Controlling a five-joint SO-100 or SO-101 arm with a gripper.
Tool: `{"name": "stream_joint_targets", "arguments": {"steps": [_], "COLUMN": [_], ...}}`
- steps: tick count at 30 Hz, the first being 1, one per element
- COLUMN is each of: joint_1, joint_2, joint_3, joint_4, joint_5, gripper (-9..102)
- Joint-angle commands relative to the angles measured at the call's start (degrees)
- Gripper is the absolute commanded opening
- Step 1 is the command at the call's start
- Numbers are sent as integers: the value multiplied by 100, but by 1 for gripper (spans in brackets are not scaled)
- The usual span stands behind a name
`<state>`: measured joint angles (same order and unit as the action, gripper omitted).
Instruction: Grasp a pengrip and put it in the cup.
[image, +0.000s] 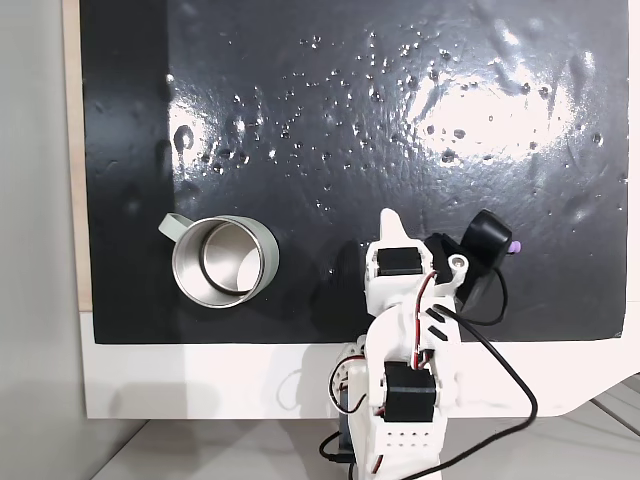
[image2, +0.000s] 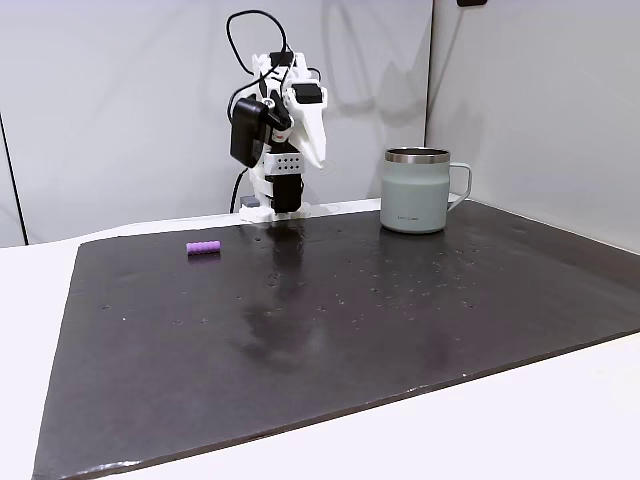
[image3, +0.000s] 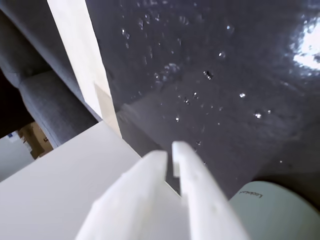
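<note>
1. Since nothing is held yet, the whole job looks still ahead: in the wrist view the gripper (image3: 170, 150) is seen with its two white fingers nearly together, just a thin slit between them and nothing in it.
2. Near the arm's base, the pengrip (image2: 203, 247) is found lying flat on the black mat (image2: 350, 330), to the left of the arm in that fixed view; from above only its purple tip (image: 515, 245) is seen, poking out past the black camera housing (image: 485, 240).
3. It's judged to be light, soft and rubbery, with ribs that should help grip. Best taken across its middle, though it could easily be rolled or squashed.
4. Off on the other side, well apart, the cup (image: 222, 262) is stood upright, mouth open, handle turned away from the arm.
5. Nothing is seen lying between the two, only the shiny, speckled mat surface.
</note>
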<state>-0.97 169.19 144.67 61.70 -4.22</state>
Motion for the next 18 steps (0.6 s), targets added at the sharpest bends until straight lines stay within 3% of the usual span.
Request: {"name": "stream_joint_targets", "arguments": {"steps": [1, 9, 18], "joint_1": [343, 1380, 2575], "joint_2": [-633, -2153, -3410], "joint_3": [-1415, -3709, -4922], "joint_4": [729, 2496, 3305], "joint_5": [-220, -879, -1969], "gripper": [5, 18, 21]}}
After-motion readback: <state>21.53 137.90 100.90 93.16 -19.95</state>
